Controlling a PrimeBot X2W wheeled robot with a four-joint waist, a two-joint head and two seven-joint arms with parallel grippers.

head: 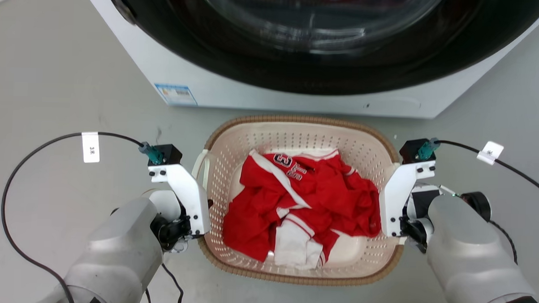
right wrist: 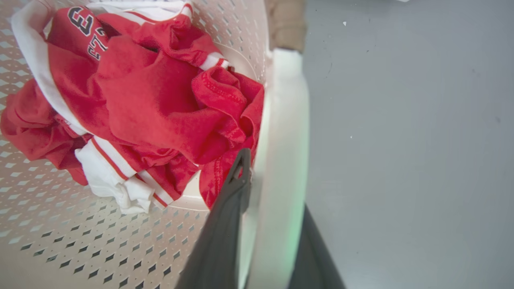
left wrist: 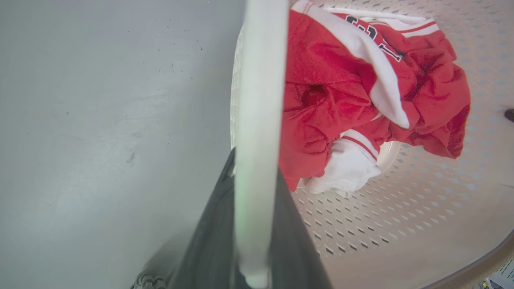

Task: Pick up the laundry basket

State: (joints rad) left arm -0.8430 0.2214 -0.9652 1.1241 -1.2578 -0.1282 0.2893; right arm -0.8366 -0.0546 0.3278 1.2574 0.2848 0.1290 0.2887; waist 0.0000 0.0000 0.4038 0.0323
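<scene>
Above the grey floor point(head: 52, 72) before the washing machine point(head: 298, 101) hangs the laundry basket point(head: 306, 135), its long axis running from my left gripper point(left wrist: 257, 168) to my right gripper point(right wrist: 275, 180); each grips a white handle point(left wrist: 259, 80) at that end.

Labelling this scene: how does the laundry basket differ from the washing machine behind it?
The laundry basket is oval, cream and perforated, with a brown rim; the washing machine is boxy and smooth white, with a dark round door. The basket is narrower than the machine. The basket's open top shows red and white clothes; the machine's inside cannot be told. Only the machine stands on the grey floor.
</scene>
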